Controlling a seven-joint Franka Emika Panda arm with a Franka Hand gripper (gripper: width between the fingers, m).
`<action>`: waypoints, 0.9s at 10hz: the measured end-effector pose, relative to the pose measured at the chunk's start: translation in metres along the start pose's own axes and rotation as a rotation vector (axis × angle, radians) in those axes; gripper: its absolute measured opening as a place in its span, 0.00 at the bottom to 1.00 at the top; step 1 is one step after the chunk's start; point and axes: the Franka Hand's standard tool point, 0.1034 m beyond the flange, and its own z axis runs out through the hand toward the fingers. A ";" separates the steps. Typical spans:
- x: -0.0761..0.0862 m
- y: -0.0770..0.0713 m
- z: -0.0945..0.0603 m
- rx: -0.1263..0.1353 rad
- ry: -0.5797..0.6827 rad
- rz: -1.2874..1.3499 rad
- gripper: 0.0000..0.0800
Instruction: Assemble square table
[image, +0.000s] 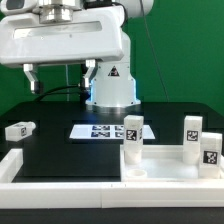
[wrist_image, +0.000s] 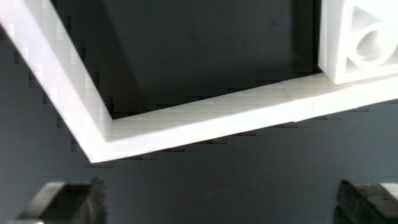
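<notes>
The square table top (image: 168, 163) lies at the front on the exterior view's right, against the white wall. Three white tagged legs stand upright on it: one toward its back-left corner (image: 132, 138), one further right (image: 192, 130), and one at the right edge (image: 211, 150). A fourth leg (image: 20, 128) lies loose on the black table at the left. My gripper (image: 60, 76) hangs high above the table's left half, open and empty. In the wrist view the gripper (wrist_image: 214, 205) is open, its dark fingertips (wrist_image: 71, 205) wide apart with nothing between them. An edge of the table top (wrist_image: 356, 45) shows there.
The L-shaped white wall (image: 40, 180) runs along the front and turns back at the left; its corner fills the wrist view (wrist_image: 111, 135). The marker board (image: 98, 131) lies flat in the middle, in front of the robot base (image: 112, 88).
</notes>
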 end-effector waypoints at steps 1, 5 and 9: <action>-0.014 0.019 0.010 -0.005 -0.049 0.021 0.81; -0.049 0.081 0.030 -0.014 -0.310 0.107 0.81; -0.080 0.102 0.030 0.029 -0.631 0.132 0.81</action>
